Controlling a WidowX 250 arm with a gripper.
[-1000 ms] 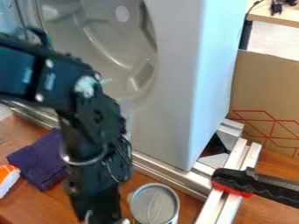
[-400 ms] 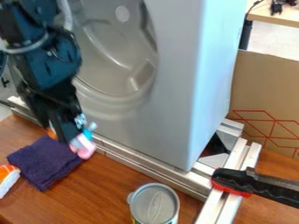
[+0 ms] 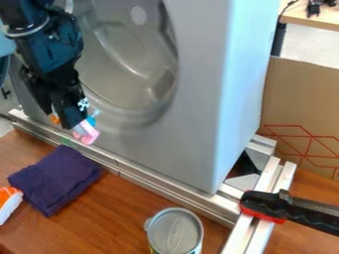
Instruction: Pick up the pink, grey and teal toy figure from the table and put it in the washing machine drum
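- Hanging upper left: gripper [image 3: 66, 122]; jaws closed on pink-and-blue object [image 3: 87, 135];
- lower left: purple cloth [image 3: 55, 180] on wooden tabletop [image 3: 118, 218];
- right: cardboard [image 3: 299, 96]; upper right: pale floor [image 3: 310, 45], light table [image 3: 324, 21]

Casing [image 3: 192, 114] stands behind pincer [image 3: 65, 121], with room between cloth [image 3: 53, 181] and can [image 3: 175, 232].

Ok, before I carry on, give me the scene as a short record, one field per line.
pincer: black pincer, at the upper left, in front of the gray panel
holding: small pink-and-blue thing, exact kind unclear
cloth: dark purple cloth, on the wooden table
can: upright can, at the bottom edge
left edge: orange-and-white thing, partly cut off, beside the cloth
rail: metal rail, along the panel's foot
right: black-and-red handle over metal bars; cardboard behind
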